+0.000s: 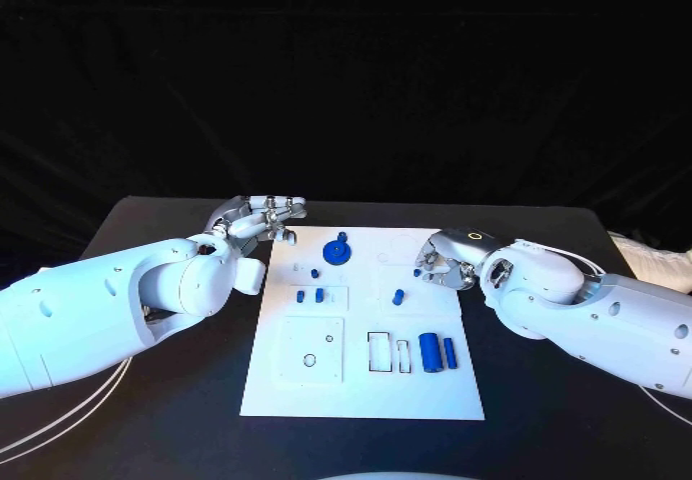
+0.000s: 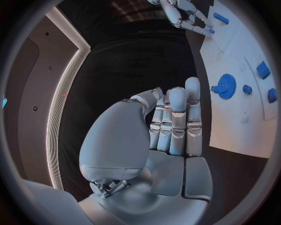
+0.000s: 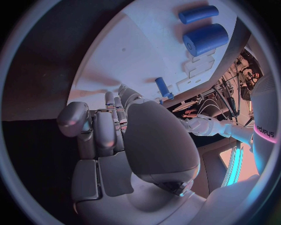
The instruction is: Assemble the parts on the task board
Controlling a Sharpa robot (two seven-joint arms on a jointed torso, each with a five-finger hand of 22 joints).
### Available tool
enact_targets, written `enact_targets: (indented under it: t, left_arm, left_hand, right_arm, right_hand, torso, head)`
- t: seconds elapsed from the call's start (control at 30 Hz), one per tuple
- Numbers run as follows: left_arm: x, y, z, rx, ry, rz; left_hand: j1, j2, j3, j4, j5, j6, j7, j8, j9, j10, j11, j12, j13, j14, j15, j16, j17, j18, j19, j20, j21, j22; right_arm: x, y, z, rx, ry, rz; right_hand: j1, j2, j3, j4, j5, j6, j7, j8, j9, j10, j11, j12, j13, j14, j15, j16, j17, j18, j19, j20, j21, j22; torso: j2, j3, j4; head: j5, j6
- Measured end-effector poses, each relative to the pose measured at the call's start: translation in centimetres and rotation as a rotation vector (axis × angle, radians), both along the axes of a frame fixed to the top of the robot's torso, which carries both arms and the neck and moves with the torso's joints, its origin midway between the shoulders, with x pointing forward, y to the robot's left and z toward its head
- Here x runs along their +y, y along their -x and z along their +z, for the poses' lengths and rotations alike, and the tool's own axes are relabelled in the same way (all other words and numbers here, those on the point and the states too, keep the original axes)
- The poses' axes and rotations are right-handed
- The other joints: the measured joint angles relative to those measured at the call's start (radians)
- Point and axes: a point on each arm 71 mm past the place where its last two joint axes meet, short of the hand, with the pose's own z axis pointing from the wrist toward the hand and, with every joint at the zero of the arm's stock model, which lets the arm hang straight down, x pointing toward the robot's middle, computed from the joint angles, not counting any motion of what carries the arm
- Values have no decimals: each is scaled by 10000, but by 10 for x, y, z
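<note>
The right hand hangs over the right edge of the white board, its fingers held close together and bent, with nothing in them. Just past the fingertips a small blue peg stands on the board. Farther off lie a thick blue cylinder and a thinner blue rod, side by side.

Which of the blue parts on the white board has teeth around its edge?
The round blue gear near the board's far edge; the other blue parts are plain cylinders or small pegs.
</note>
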Motion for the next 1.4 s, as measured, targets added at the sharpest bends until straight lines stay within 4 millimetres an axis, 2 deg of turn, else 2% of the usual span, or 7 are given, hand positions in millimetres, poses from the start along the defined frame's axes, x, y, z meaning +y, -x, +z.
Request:
enact_targets:
  t: [0.13,0.37,0.8,1.07,1.1,1.2,1.4]
  left_arm:
    - [1,0,0,115,274,168]
    - [1,1,-2,240,506,272]
    - [0,1,-4,368,627,295]
    - [0,0,-4,389,632,289]
    - [0,0,-4,389,629,292]
    - [0,0,-4,388,619,296]
    - [0,0,-4,385,617,289]
  left_hand:
    - [0,0,-54,0,0,0,0,0,-12,0,0,39,0,0,0,-41,-60,0,0,0,-38,-13]
    - [1,1,-111,1,0,-38,36,0,-22,-106,33,40,-1,-67,4,-115,-163,0,0,0,-86,-55]
    - [2,1,-137,-28,0,-74,70,0,-21,-167,21,81,6,-123,18,-176,-311,-1,0,0,-133,-87]
    - [2,1,-178,-70,0,-75,69,0,-21,-179,34,81,6,-152,15,-226,-339,-1,1,0,-133,-103]
    - [2,1,-197,-51,0,-75,69,0,-21,-179,34,81,6,-177,39,-226,-339,-1,0,0,-170,-102]
    - [2,1,-204,-44,0,-76,70,0,-20,-179,34,81,5,-177,38,-227,-343,-1,0,0,-171,-106]
    - [-104,1,-315,12,0,-165,87,26,-20,-232,87,135,17,-182,40,-227,-386,-1,-36,36,-228,-159]
  right_arm:
    - [2,0,-1,57,59,15]
    - [6,-1,0,130,70,74]
    - [14,-3,0,188,-10,162]
    - [17,-5,0,197,74,148]
    - [17,-5,0,196,98,151]
    - [19,-5,0,182,194,178]
    - [21,-4,1,109,430,242]
  right_hand:
    - [-40,-40,160,-6,0,52,20,0,0,115,-51,0,-115,0,0,-55,-27,0,30,30,0,0]
    - [-79,-79,288,-45,0,106,35,0,0,198,-35,1,-204,0,0,-55,-35,0,30,30,0,11]
    - [-122,-37,494,-114,-38,183,-9,1,-1,253,-54,-38,-328,0,0,-55,-43,0,30,29,0,44]
    - [-122,-38,799,-363,-86,429,-173,20,46,509,-195,-39,-504,-1,-8,-55,-47,0,165,-32,85,232]
    - [-122,-38,856,-420,-98,513,-193,61,62,592,-207,-42,-547,-11,-65,-55,-65,1,195,-64,116,257]
    - [-121,-37,1074,-639,-125,703,-239,128,104,814,-246,-93,-594,0,-77,-55,-72,1,249,-117,163,332]
    - [-120,-36,1308,-873,-163,795,-262,128,121,893,-208,-77,-628,-12,-133,-55,-93,0,249,-117,201,357]
  torso:
    - [8,0,0]
    - [16,12,-8]
    - [20,22,-9]
    - [21,19,-9]
    - [21,18,-9]
    - [21,18,-14]
    - [20,15,-12]
  head:
    - [-12,2]
    - [22,16]
    - [23,4]
    - [21,-36]
    - [21,-42]
    - [20,-53]
    - [10,-85]
